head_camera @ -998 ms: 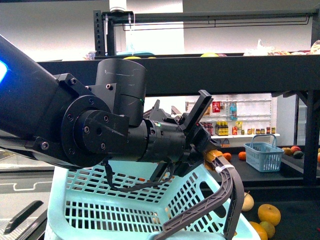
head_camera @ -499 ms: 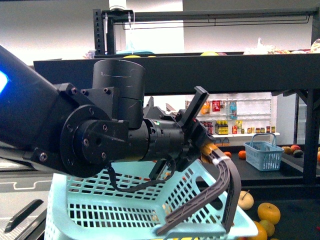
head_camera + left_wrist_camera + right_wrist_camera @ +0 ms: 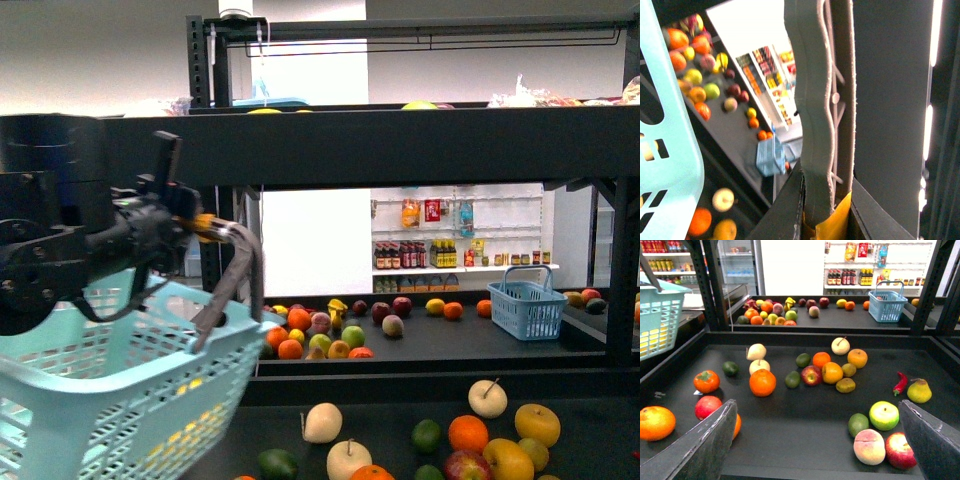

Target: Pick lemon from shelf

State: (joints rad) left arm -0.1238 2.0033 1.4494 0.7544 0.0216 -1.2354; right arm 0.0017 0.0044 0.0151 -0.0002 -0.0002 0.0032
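**Right wrist view shows the lemon not yet picked, with open fingers above the fruit**

No grasp has begun. The right gripper [image 3: 817, 452] hangs over the lower tray of the shelf [image 3: 400, 140] with its fingers [image 3: 705, 445] spread wide and nothing between them. The left gripper [image 3: 205, 228], at 9 o'clock in the front view, is clamped on the grey handle [image 3: 235, 280] of a pale turquoise basket [image 3: 120, 400]. Reaching, closing on the fruit and lifting it out are all left to do.

The likeliest lemon [image 3: 845, 385] is a small, dull yellow oval with a slightly mottled skin. It lies loose on the black tray floor among the fruit cluster toward 5 o'clock in the front view. It sits just beside a yellow-orange fruit [image 3: 832, 372] and near a red apple [image 3: 811, 375]. A second small yellow fruit [image 3: 849, 370] lies close by, so which one is the lemon cannot be told for sure.
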